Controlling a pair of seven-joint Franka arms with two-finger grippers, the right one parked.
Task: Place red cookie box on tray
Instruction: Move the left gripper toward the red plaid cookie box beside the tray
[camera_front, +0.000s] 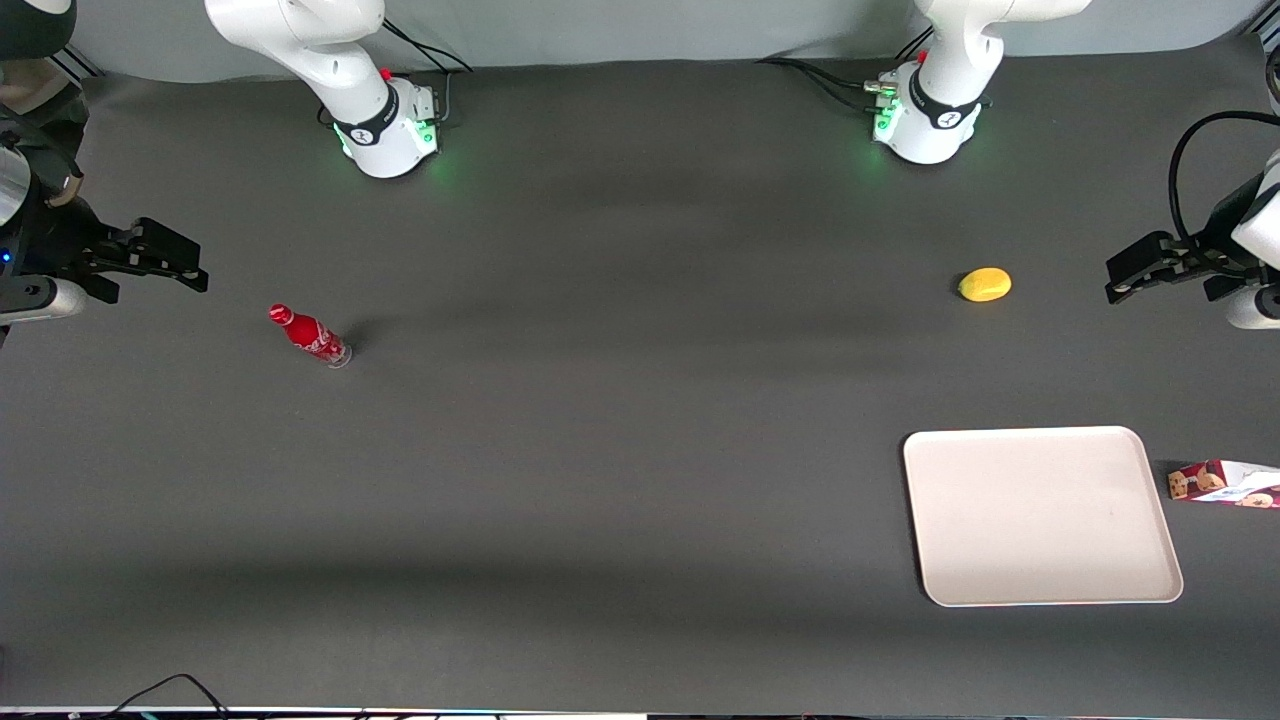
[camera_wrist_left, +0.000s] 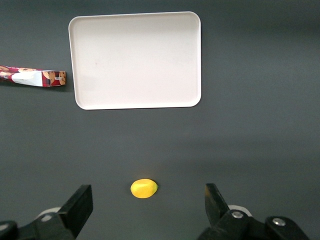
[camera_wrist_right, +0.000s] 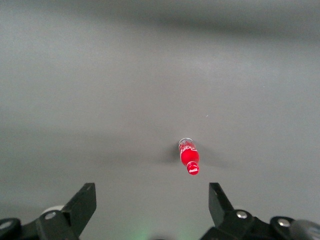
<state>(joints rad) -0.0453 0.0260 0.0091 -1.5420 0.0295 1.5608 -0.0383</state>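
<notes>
While the gripper's (camera_wrist_left: 145, 210) fingers (camera_wrist_left: 80, 202) hang open, the red cookie box (camera_wrist_left: 32, 77) lies well apart.

Left gripper (camera_front: 1120, 285) raised above the worktop (camera_front: 640, 450) toward the working arm's end, jaws spread wide and holding nothing, wrist tilted so the fingers (camera_wrist_left: 80, 202) point down at it.

Gripper (camera_wrist_left: 145, 210): hung above the table, fingers wide apart.
Lemon (camera_front: 985, 284): lay near it.
Tray (camera_front: 1040, 515): bare.
Cookie box (camera_front: 1225, 484): just beside the tray.
</notes>
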